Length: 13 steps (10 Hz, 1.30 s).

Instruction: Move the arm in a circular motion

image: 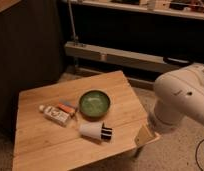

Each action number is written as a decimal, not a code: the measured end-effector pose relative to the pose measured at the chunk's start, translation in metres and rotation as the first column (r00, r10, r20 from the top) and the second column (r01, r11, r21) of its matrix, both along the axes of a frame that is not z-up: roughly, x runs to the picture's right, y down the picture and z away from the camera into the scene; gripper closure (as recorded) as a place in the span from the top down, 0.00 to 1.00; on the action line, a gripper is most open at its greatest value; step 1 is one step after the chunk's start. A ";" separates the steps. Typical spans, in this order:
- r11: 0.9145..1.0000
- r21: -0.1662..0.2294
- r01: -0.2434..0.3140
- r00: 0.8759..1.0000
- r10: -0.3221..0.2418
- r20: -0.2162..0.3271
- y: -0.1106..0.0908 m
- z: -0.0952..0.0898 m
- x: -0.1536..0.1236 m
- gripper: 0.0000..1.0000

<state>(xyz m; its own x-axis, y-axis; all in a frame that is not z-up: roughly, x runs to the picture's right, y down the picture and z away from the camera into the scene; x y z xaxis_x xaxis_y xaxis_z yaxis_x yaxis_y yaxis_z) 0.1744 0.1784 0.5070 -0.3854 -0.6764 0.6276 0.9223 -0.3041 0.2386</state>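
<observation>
**Camera view (sole view)**

- Arm: thick, glossy white, rounded segments. It fills the right side of the frame, off the table's right edge, and bends down and left toward the table's near right corner.
- Gripper: yellowish-tan tip at the arm's lower end, right at that corner. Whether it is open or closed cannot be told, and nothing can be seen held in it. Whether it touches the wood cannot be told either.
- Table: low, pale wood.
- Bowl: green, mid-table, well apart from the gripper.
- Cylinder: white with a black end, lying on its side just in front of the bowl, between the bowl and the near edge.
- Tube: white, lying to the left of the bowl.
- Small orange item: just beside the tube.

**Handling note (judgement)**

- The task's thing is the arm itself, so there is nothing to take hold of.
- It looks rigid and heavy, with a hard, smooth shell, and a swing would likely carry momentum.
- A circle traced from here may or may not call for a lift first, since how the tip stands to the table top cannot be told.
- The cylinder looks light and apt to roll, so it is the item most likely to be knocked.
</observation>
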 end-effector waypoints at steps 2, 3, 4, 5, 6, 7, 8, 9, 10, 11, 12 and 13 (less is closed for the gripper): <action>0.996 -0.007 0.084 0.994 -0.083 0.075 0.020 -0.015 -0.052 0.80; 0.990 -0.007 0.144 0.980 -0.142 0.137 0.033 -0.026 -0.095 0.80; 0.983 -0.004 0.183 0.967 -0.179 0.179 0.040 -0.032 -0.124 0.80; 0.976 0.004 0.218 0.952 -0.213 0.219 0.046 -0.039 -0.150 0.80; 0.967 0.013 0.254 0.932 -0.248 0.265 0.053 -0.045 -0.182 0.80; 0.957 0.029 0.290 0.904 -0.284 0.320 0.057 -0.052 -0.220 0.80; 0.950 0.044 0.310 0.886 -0.305 0.350 0.057 -0.053 -0.242 0.80; 0.943 0.064 0.328 0.862 -0.326 0.389 0.054 -0.051 -0.271 0.80; 0.935 0.089 0.343 0.840 -0.348 0.416 0.048 -0.046 -0.294 0.80; 0.928 0.107 0.358 0.819 -0.367 0.440 0.042 -0.040 -0.319 0.80; 0.922 0.122 0.366 0.806 -0.380 0.453 0.035 -0.034 -0.337 0.80; 0.916 0.143 0.375 0.792 -0.397 0.464 0.024 -0.023 -0.362 0.80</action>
